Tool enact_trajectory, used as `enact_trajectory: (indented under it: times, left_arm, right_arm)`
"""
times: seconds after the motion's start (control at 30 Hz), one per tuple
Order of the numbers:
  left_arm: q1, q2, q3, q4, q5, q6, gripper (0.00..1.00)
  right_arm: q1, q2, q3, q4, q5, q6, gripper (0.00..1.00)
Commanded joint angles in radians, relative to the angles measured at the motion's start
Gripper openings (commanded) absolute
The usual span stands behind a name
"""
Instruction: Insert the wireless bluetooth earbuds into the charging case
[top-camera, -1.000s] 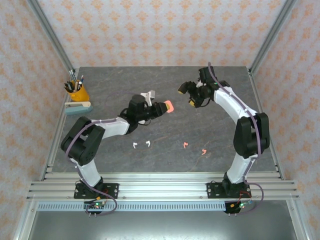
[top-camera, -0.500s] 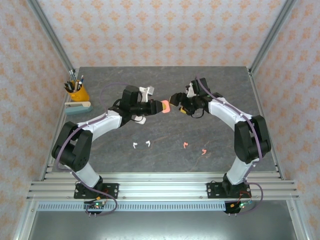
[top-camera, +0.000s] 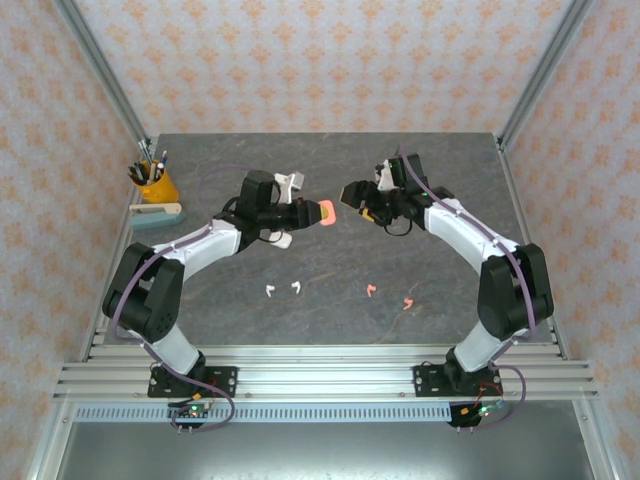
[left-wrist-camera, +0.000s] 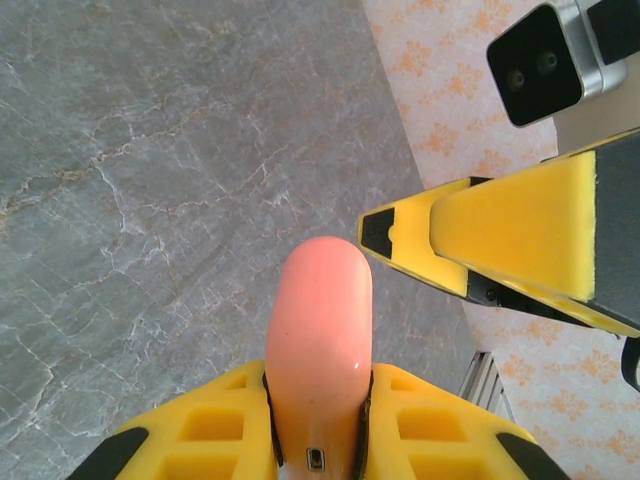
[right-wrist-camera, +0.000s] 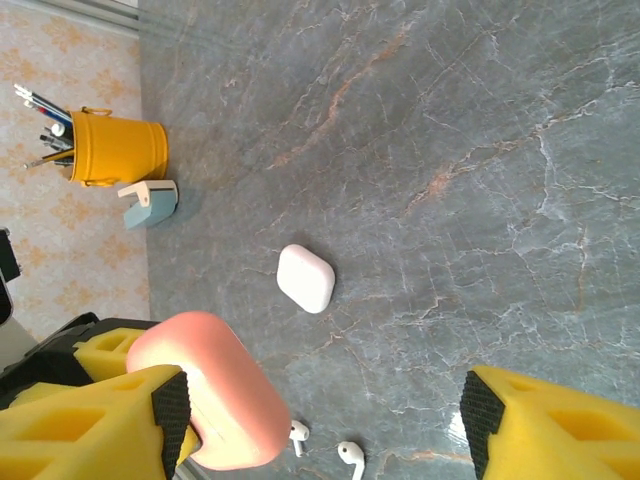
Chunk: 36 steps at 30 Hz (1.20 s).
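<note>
**Two arms meeting at a pink case**

We are looking down on a grey stone table (top-camera: 450, 290). The left gripper (top-camera: 312, 212) is clamping a salmon-pink case (top-camera: 326, 212) by its lower end, and the case's rounded end is sticking out past the yellow pads. In the left wrist view we are seeing the pink case (left-wrist-camera: 318, 340) squeezed upright between both pads, clear of the table.

The right gripper (top-camera: 362, 202) is hovering just beside the pink case with its jaws spread wide. It is not touching the case.

Four earbuds are lying on the table, well apart from the pink case and on the side of it nearer the arm bases:
- two white earbuds (top-camera: 271, 291), toward the left arm
- two pink earbuds (top-camera: 371, 290), toward the right arm

In the right wrist view a white case (right-wrist-camera: 305, 278) is lying shut on the table near the pink case. A yellow pen cup (right-wrist-camera: 115, 148) is standing farther from it, at the table edge.
</note>
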Motion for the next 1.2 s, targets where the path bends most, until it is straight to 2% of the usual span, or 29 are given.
enact_trajectory:
  times: [0.0,0.23,0.47,0.87,1.03,1.17]
  left_arm:
    - [0.007,0.004,0.011,0.043,0.025,-0.005,0.07]
    - [0.008,0.012,0.035,0.032,0.028,-0.002,0.07]
    - [0.01,0.001,0.048,0.031,0.029,-0.006,0.07]
    - [0.01,-0.067,0.055,0.015,0.045,-0.002,0.06]
    - [0.011,-0.055,0.067,0.013,0.06,0.003,0.06]
    - [0.02,-0.032,0.089,0.03,0.117,-0.005,0.06]
  right_arm:
    - [0.015,-0.017,0.0,0.034,-0.036,0.012,0.73]
    - [0.062,0.013,0.019,0.03,-0.045,0.005,0.72]
    - [0.065,0.061,0.003,0.016,-0.008,-0.005,0.7]
    - [-0.021,0.126,-0.026,0.042,0.019,0.008,0.65]
    - [-0.043,0.049,-0.044,0.031,-0.018,-0.004,0.64]
    - [-0.061,0.0,-0.059,0.057,-0.154,-0.028,0.6]
